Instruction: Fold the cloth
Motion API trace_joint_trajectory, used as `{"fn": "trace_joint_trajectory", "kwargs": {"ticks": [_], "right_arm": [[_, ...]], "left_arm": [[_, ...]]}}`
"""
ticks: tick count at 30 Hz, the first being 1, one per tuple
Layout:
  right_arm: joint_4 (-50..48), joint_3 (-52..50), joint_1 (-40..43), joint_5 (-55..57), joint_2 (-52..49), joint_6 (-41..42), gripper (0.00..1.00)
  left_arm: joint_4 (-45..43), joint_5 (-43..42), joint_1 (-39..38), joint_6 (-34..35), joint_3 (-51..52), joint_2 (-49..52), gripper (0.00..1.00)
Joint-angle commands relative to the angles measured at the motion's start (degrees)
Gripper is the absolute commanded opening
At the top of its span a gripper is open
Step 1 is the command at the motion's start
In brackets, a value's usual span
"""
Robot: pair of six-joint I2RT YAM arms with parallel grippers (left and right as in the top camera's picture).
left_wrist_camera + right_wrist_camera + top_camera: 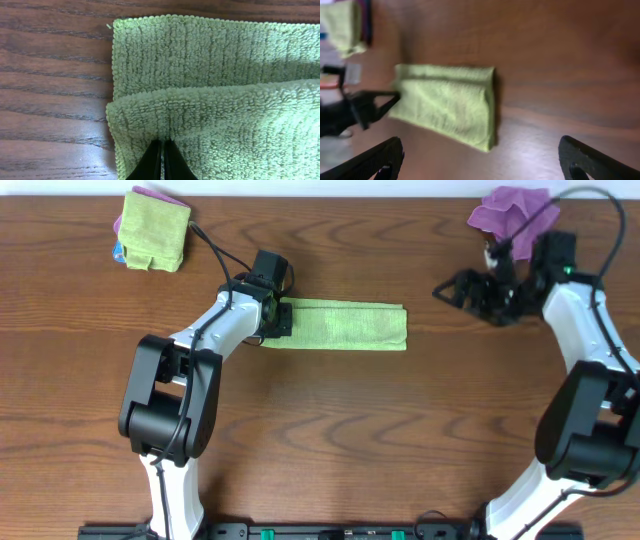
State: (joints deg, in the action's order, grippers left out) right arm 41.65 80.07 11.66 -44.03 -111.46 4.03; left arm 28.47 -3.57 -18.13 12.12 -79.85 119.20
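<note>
Overhead, the green cloth (345, 326) lies as a folded strip mid-way across the table (330, 430), its left end pinched in the left jaws, the right jaws spread wide, well apart.

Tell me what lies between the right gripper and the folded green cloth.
Nothing but bare wooden table separates the right gripper from the green cloth, clearest in the overhead view.

Dark brown wooden table (330, 420) filled the whole view, grain running sideways. A pale strip (300, 186) showed past its far edge. Soft light glossed the wood.
</note>
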Motion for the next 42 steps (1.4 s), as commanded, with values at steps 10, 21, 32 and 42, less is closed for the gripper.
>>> {"fn": "trace_joint_trajectory", "kwargs": {"ticks": [10, 21, 32, 42], "right_arm": [[-3.04, -3.67, -3.58, -8.92, -8.39, 0.17, 0.98], [-7.74, -3.67, -7.3, -6.45, -11.3, 4.28, 0.94], [-9.4, -3.67, -10.51, -2.67, -13.99, 6.69, 0.78], [-8.35, -0.48, -10.95, -2.45, -14.12, 8.41, 0.04]], "left_arm": [[1.09, 2.1, 0.11, -0.57, 0.63, 2.29, 0.06], [1.09, 2.1, 0.11, -0.57, 0.63, 2.29, 0.06], [1.33, 2.08, 0.11, -0.57, 0.63, 2.29, 0.06], [1.81, -1.75, 0.09, -0.09, 0.63, 2.29, 0.06]]}}
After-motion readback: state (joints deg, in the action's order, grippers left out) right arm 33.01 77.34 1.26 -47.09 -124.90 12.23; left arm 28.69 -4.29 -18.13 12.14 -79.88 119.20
